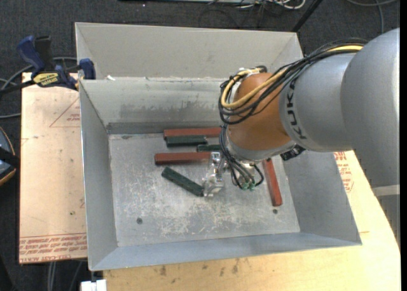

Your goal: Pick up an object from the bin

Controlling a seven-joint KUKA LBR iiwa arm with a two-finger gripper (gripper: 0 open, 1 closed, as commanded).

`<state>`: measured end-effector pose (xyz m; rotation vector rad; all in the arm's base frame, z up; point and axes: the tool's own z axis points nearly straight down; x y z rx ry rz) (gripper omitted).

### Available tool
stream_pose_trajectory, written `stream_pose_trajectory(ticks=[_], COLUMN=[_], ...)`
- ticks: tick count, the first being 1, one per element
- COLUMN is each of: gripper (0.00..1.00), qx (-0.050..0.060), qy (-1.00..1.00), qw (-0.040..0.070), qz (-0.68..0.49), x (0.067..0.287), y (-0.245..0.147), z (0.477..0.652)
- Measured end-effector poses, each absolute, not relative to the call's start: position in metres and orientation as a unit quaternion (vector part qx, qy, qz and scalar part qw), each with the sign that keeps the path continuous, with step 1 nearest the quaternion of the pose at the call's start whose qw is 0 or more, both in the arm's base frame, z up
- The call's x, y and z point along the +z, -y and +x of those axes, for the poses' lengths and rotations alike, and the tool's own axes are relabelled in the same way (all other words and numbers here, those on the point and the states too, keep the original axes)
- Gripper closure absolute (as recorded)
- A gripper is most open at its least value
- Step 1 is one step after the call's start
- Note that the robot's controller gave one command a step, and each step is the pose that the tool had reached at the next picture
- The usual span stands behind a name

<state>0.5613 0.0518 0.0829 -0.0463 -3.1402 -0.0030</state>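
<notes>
Reaching in from the right of the camera view, the grey KUKA arm (343,102) hangs low over the grey metal bin (178,220). Its wrist is wrapped in an orange cover (257,115) and looped with yellow and black cables (238,96). The gripper (213,182) points down at the middle of the bin floor, right at the lower right end of a dark green bar (183,182) that lies flat and slants down from left to right. Whether the gripper is open or closed cannot be told from above, nor whether it touches the bar. Just above the green bar, and apart from it, a red-brown bar (181,157) lies almost level across the floor, its right end running in under the wrist. Nearer the back wall lies another red-brown bar, also nearly level and likewise cut off by the orange cover, with a shorter dark green one in front of it. To the right of the gripper, on the far side of the wrist, a red bar (273,185) lies nearly upright in the picture, well apart from the others. The front part of the bin floor shows bare, scratched metal.
</notes>
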Motion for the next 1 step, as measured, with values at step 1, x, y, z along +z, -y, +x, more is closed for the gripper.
stream_pose_trajectory(ticks=[1], gripper=[0.00], qx=[-0.001], qy=[1.000], qw=[-0.001], qz=[-0.015], x=[0.0822], y=[-0.0516], z=[0.5616])
